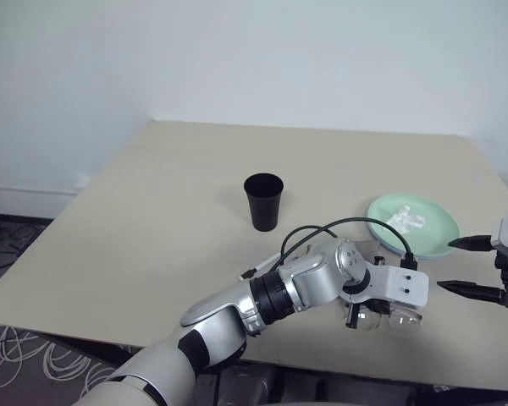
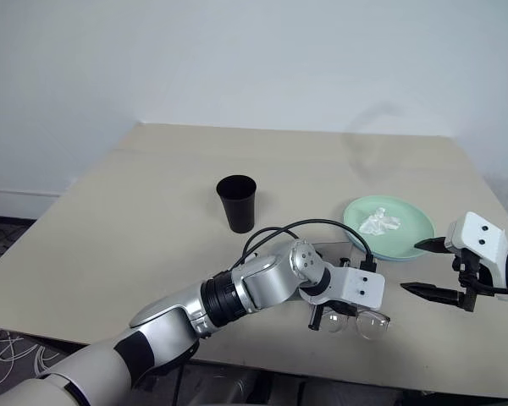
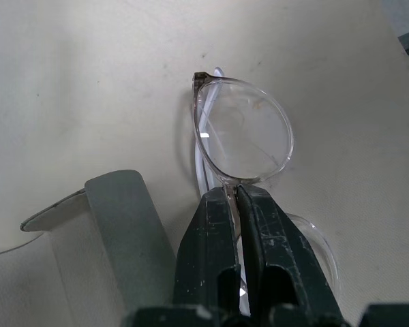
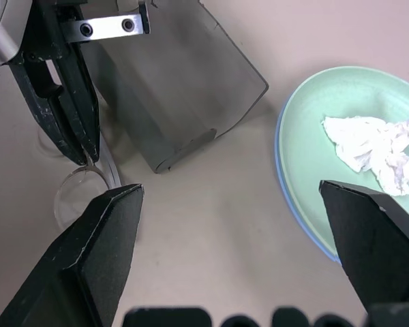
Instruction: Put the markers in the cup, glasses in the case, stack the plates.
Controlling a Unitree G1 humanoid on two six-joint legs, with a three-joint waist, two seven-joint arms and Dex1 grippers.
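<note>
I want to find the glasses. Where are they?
The glasses lie at the table's near edge, pinched at the bridge by the shut left gripper, beside the grey case and just left of the open right gripper.

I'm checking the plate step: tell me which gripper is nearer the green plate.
Right. The right gripper, open, hangs just beside the green plate; the left gripper, shut on the glasses, sits past the case from it.

A bare lab room: plain white wall (image 1: 254, 59), beige table (image 1: 152, 220), loose floor cables (image 1: 25, 355).
</note>
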